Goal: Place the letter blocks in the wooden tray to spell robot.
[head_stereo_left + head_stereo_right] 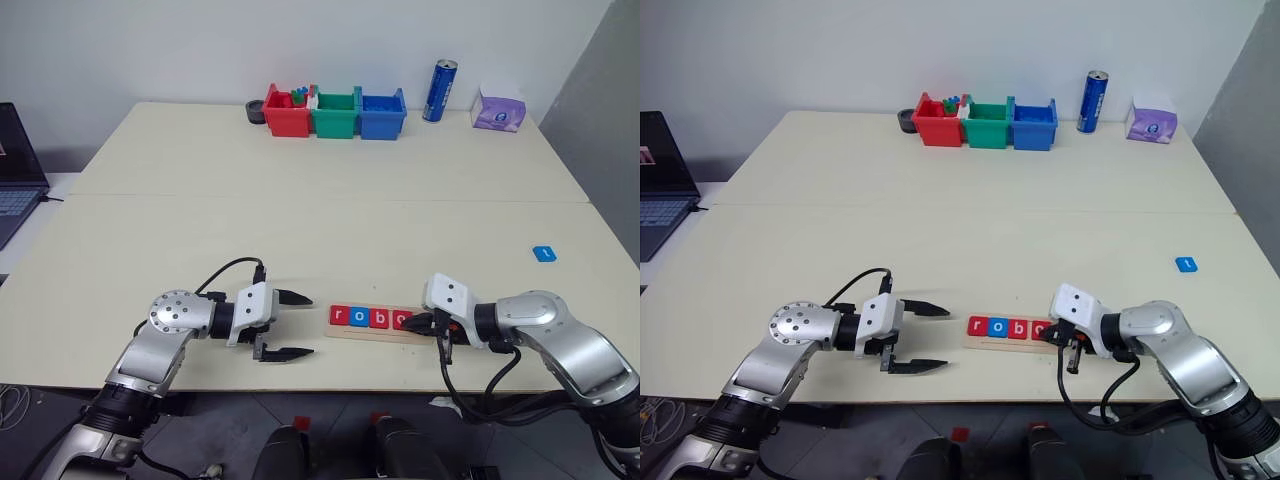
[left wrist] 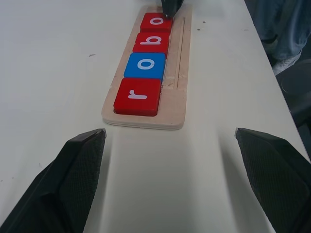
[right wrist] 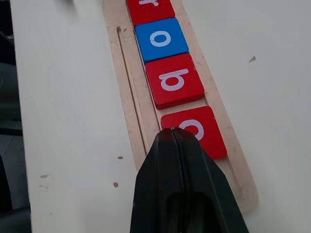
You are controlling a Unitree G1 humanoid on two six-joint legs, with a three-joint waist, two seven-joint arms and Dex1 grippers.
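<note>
The wooden tray (image 1: 360, 332) lies near the table's front edge. Four letter blocks sit in it: a red r (image 2: 138, 96), a blue o (image 2: 146, 65), a red b (image 2: 152, 42) and a red o (image 3: 204, 128). Another blue letter block (image 1: 543, 253) lies loose on the table, far to the right. My right gripper (image 3: 173, 131) is shut with nothing in it, its tip against the red o at the tray's right end. My left gripper (image 1: 311, 325) stands wide open just left of the tray, holding nothing.
Red (image 1: 286, 112), green (image 1: 335, 113) and blue (image 1: 382, 113) bins line the table's far edge. Beside them are a blue can (image 1: 440, 90) and a purple tissue pack (image 1: 498, 108). A laptop (image 1: 15, 170) sits at the far left.
</note>
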